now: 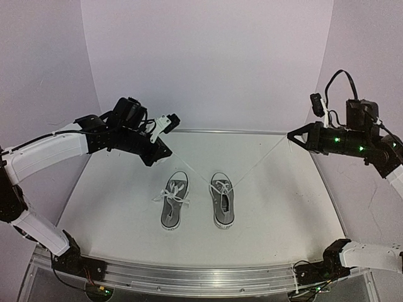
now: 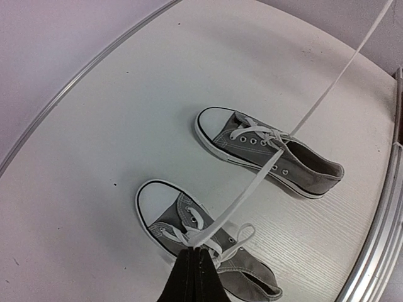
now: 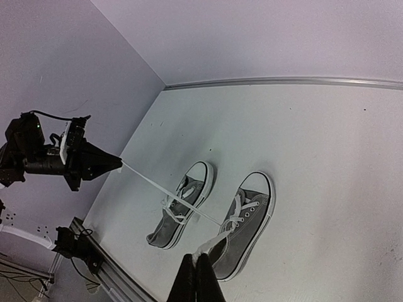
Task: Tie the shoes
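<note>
Two grey shoes stand side by side mid-table, toes pointing away from the arm bases. The left shoe (image 1: 174, 202) (image 2: 189, 220) (image 3: 181, 211) has white laces lying in loose loops on it. The right shoe (image 1: 222, 201) (image 2: 296, 165) (image 3: 250, 226) has both lace ends pulled taut and raised in a V. My left gripper (image 1: 169, 151) (image 2: 194, 250) (image 3: 119, 163) hangs above the table to the left, shut on one lace end (image 1: 192, 168) (image 2: 252, 185). High on the right, my right gripper (image 1: 290, 135) (image 3: 200, 257) is shut on the other lace end (image 1: 261, 160) (image 3: 217, 242).
The white table (image 1: 271, 214) ends in a metal rail (image 1: 208, 277) at the near side, by the arm bases. White walls curve round the back and both sides. The left arm's lace crosses above the left shoe.
</note>
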`<state>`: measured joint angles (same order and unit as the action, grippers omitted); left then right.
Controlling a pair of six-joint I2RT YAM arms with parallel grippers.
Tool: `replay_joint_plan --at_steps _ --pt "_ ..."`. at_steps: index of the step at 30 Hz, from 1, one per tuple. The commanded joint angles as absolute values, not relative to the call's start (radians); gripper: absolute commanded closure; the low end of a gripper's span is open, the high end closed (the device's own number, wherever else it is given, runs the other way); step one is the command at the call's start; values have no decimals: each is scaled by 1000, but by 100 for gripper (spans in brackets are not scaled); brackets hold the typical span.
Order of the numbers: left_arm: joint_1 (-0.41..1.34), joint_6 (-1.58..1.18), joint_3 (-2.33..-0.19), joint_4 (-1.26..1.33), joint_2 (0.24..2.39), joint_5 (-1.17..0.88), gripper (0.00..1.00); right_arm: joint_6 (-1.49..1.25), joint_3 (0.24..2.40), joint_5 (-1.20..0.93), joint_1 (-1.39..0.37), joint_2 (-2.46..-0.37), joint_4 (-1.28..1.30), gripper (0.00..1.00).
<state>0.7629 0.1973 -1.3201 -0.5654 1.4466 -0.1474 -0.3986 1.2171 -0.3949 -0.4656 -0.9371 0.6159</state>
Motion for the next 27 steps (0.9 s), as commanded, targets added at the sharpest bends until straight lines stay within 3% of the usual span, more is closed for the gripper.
replay_joint_plan --at_steps 1,11,17,27 --pt "767 180 -1351 -524 1458 -259 100 -407 1192 -340 -464 -915 585 100" --pt "794 200 -1244 -557 1439 -306 100 -458 963 -116 -464 -907 608 100" --pt "843 232 -1190 -544 1410 -305 100 -417 1030 -62 -464 -947 595 100" --pt "1000 368 -1186 -605 1410 -302 100 -405 1141 -492 -475 -1217 302 100"
